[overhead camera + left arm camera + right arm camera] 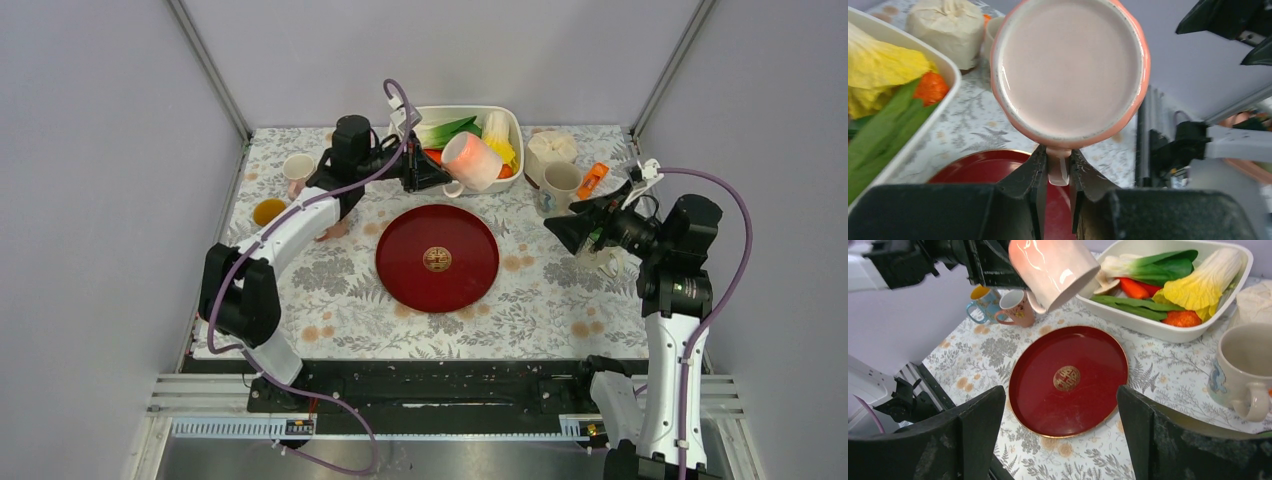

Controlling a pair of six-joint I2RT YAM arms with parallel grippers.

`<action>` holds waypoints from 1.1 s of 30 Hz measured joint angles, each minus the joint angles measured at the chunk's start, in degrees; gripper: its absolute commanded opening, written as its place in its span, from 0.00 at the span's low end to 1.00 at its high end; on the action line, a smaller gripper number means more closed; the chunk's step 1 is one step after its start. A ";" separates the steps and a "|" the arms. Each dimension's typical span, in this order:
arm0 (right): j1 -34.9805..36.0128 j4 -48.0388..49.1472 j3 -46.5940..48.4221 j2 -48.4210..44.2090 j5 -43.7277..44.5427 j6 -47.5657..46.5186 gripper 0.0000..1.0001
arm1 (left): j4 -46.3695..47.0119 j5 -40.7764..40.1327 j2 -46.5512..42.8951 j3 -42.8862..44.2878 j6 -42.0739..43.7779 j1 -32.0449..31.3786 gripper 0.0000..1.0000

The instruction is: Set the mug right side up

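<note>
mug [470,160]: was glossy salmon-pink outside, pale pink inside
plate [405,272]: was dark red, with a gold emblem and gold rim
tablecloth [340,300]: was white, printed with grey ferns and orange blossoms
tub [518,130], far edge: was white
cup [560,184], right of tub: was cream, blue motif

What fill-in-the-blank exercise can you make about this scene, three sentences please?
The left gripper grips the pink mug by its ____.
The right gripper is ____ and holds nothing.
The round plate is ____ in colour.
Missing words: handle, open, red.
</note>
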 measured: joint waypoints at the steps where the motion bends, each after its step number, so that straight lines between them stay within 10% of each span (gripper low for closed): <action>1: 0.15 1.09 0.00 -0.04 -0.04 0.85 0.91 | 3.74 0.85 0.00 -1.70 -3.50 0.24 0.02; 16: 11.04 34.88 -15.02 3.61 5.46 17.75 0.86 | 54.18 0.22 0.50 -16.13 -45.53 1.64 0.00; 33: 30.32 79.91 -21.11 25.27 20.24 32.33 0.74 | 70.88 -8.66 0.52 -24.44 -59.63 -0.90 0.00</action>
